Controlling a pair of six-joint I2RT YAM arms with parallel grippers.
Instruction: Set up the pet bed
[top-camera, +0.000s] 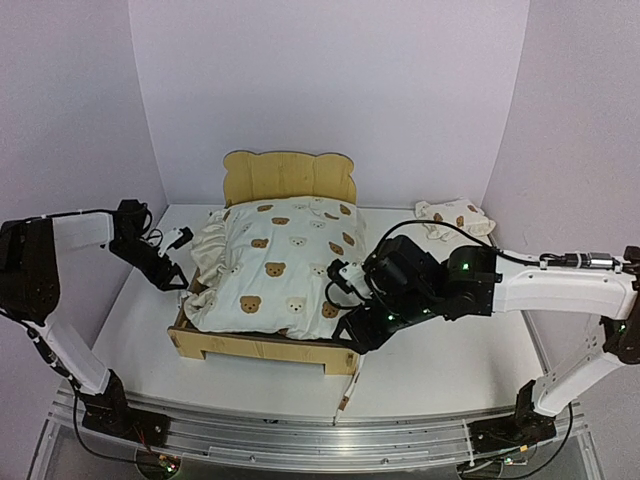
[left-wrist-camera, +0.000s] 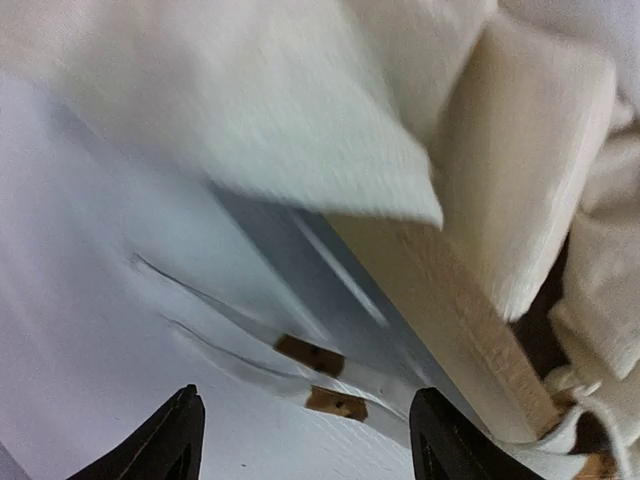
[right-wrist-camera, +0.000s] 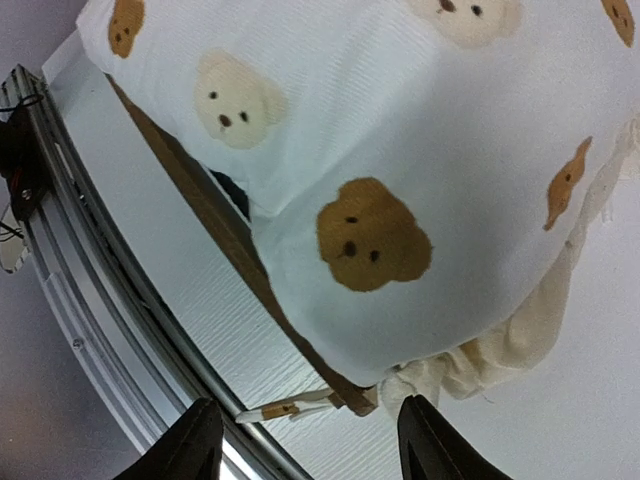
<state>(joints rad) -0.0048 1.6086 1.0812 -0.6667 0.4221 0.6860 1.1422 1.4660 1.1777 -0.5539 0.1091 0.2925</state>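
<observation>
The pet bed (top-camera: 265, 345) stands mid-table, a light plywood frame with a bear-ear headboard (top-camera: 288, 178). Its cream bear-print cushion (top-camera: 280, 265) lies on the frame, bulging over the front right corner, ruffles hanging at the left side. My left gripper (top-camera: 176, 278) hovers open beside the bed's left rail (left-wrist-camera: 470, 320), outside the overhanging cushion fabric (left-wrist-camera: 280, 100), nothing between its fingers (left-wrist-camera: 178, 440). My right gripper (top-camera: 347, 333) is open at the front right corner. In the right wrist view the cushion (right-wrist-camera: 400, 150) and its ruffle (right-wrist-camera: 520, 345) lie ahead of the empty gripper (right-wrist-camera: 305, 445).
A small matching bear-print pillow (top-camera: 455, 218) lies on the table at the back right, near the wall. A metal rail (right-wrist-camera: 100, 300) runs along the table's near edge. Two small brown tabs (left-wrist-camera: 325, 375) sit on white straps over the tabletop.
</observation>
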